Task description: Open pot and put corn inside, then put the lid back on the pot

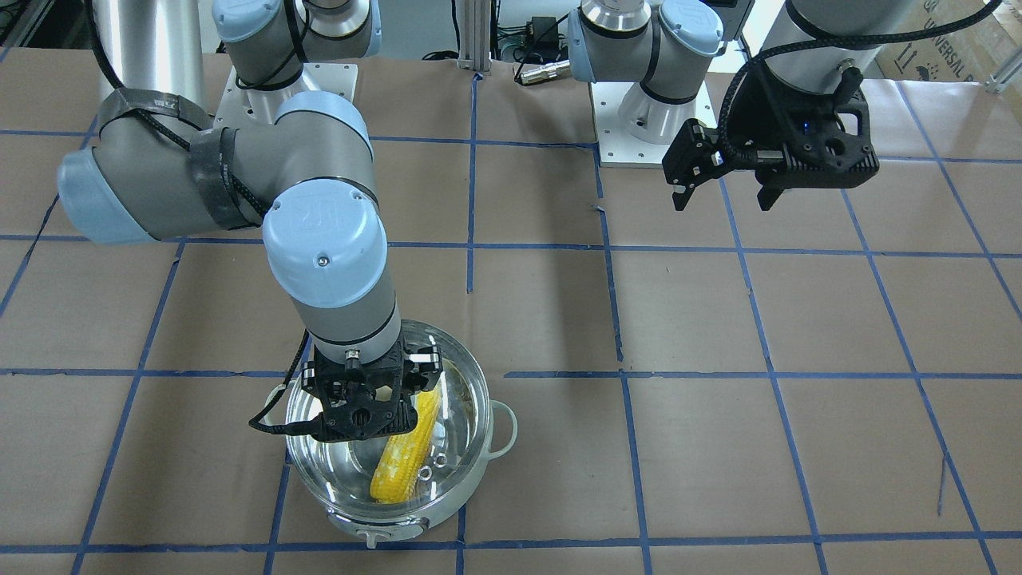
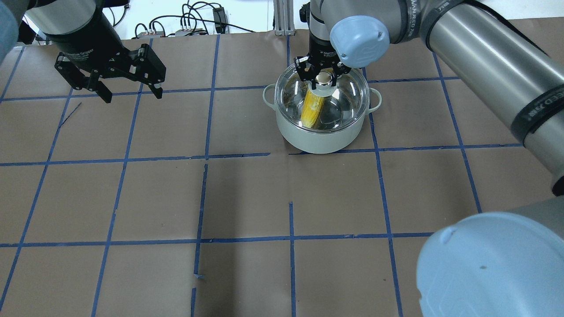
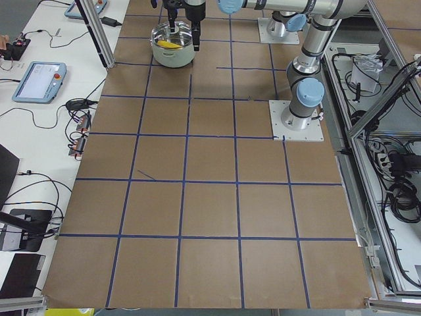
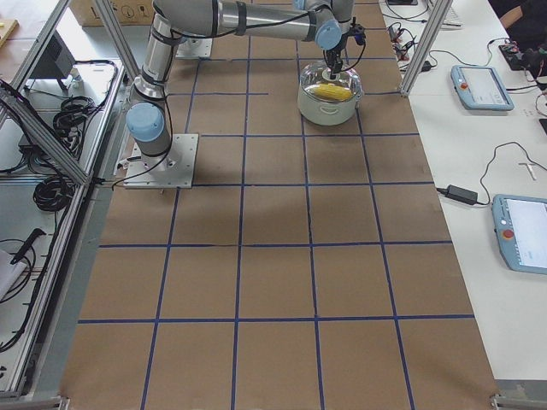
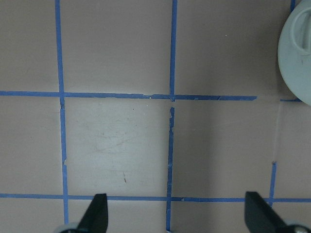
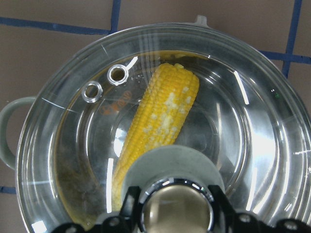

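The pot (image 2: 321, 138) stands on the brown paper at the far side of the table, its pale mint body and loop handle (image 1: 503, 427) showing. The clear glass lid (image 2: 348, 94) sits on the pot's rim. The yellow corn (image 6: 163, 121) lies inside on the steel bottom, seen through the glass, also in the front-facing view (image 1: 403, 463). My right gripper (image 2: 324, 79) points straight down over the lid, and its fingers close around the metal-capped knob (image 6: 176, 208). My left gripper (image 2: 130, 94) hangs open and empty above the table, well away from the pot.
Blue tape lines divide the brown paper into squares. The arms' base plates (image 1: 655, 144) stand at the robot's edge. The pot's edge shows at the upper right of the left wrist view (image 5: 296, 53). Tablets and cables lie on the side benches (image 4: 483, 85).
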You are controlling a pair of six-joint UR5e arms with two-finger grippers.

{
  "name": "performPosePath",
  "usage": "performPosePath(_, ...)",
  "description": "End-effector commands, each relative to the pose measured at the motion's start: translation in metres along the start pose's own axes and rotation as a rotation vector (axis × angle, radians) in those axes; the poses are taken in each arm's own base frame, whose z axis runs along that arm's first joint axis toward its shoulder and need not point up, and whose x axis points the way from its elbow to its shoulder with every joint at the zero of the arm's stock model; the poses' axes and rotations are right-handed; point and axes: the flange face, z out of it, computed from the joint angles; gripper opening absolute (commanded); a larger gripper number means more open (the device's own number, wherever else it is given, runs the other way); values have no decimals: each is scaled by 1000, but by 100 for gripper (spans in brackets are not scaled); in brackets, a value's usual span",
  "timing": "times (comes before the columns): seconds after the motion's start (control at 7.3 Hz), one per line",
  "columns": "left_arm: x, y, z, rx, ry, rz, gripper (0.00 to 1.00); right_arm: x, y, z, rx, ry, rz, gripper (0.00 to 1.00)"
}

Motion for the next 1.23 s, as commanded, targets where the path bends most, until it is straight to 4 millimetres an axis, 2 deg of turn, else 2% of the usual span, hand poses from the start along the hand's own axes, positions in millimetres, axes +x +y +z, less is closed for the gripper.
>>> performPosePath(0.0, 0, 0, 0, 0, 1, 0, 100, 0, 1, 5, 6, -1, 0, 21)
performPosePath(0.14, 0, 0, 0, 0, 1, 0, 100, 0, 0, 2, 9, -1, -3, 34)
performPosePath(0.27, 0, 0, 0, 0, 1, 0, 100, 0, 0, 0, 4, -4, -11, 95)
performPosePath(0.41, 0, 0, 0, 1, -1, 0, 100, 1, 1, -4, 6, -5, -10, 100)
performPosePath(0.55, 0, 0, 0, 1, -1, 0, 100, 4, 0, -17, 27, -5, -2, 100)
performPosePath(0.68, 0, 0, 0, 1, 1, 0, 100, 17, 7, -49, 78, 4, 17, 100)
performPosePath(0.82, 0, 0, 0, 1, 1, 0, 100, 43, 20, -88, 123, 2, 59, 100)
performPosePath(0.96, 0, 0, 0, 1, -1, 0, 100, 83, 38, -113, 103, 3, 110, 100)
performPosePath(1.1, 0, 0, -1, 3, -1, 0, 100, 109, 59, -135, 118, 1, 122, 100)
